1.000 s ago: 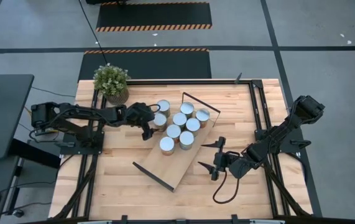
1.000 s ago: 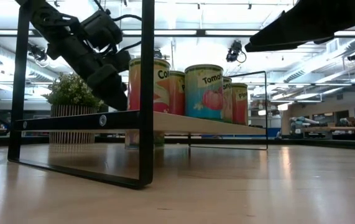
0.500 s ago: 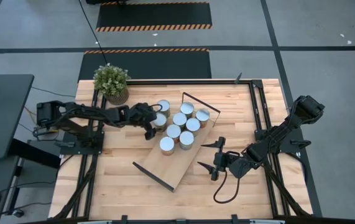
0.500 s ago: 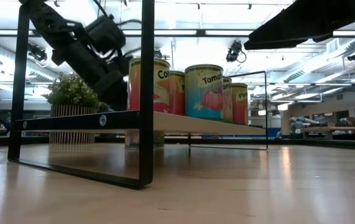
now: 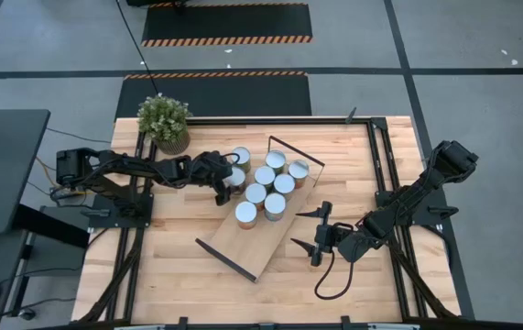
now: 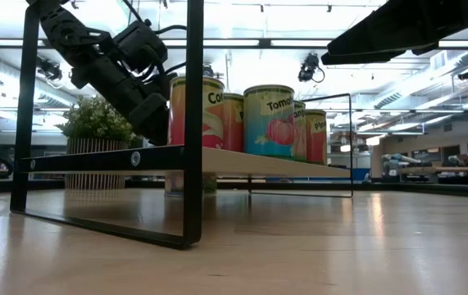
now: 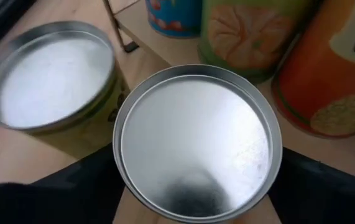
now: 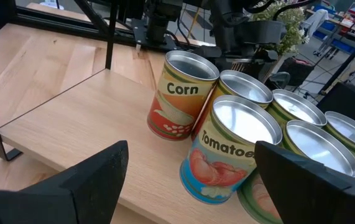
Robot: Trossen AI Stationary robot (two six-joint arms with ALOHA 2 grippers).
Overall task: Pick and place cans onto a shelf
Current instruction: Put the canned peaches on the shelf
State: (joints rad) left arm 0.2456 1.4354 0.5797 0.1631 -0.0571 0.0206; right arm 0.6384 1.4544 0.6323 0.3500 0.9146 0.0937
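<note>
I take the shelf [image 5: 259, 215] as my landmark, the long board lying diagonally on the table. My left gripper [image 5: 227, 181] is at the shelf's edge on the plant side, and in the left wrist view its two dark fingers [image 7: 84, 180] stand on both sides of one upright can [image 7: 197, 142], so I judge it is closing on this can. The can's long axis is vertical, with the silver top facing the wrist camera. A second can [image 7: 50, 81] stands just beside it, and I cannot tell if the two touch.

From above, seven cans [image 5: 265, 175] already stand upright in a tight group on the shelf's half nearer its far wire frame [image 5: 296, 151]. The can between my left fingers sits at the edge of this group. The free part of the board lies toward the near wire frame [image 5: 226, 258].

My right gripper [image 5: 317, 232] waits off the shelf's other long side, apart from the board, with its fingers spread wide and nothing between them. The left arm is clearly the nearer one.
</note>
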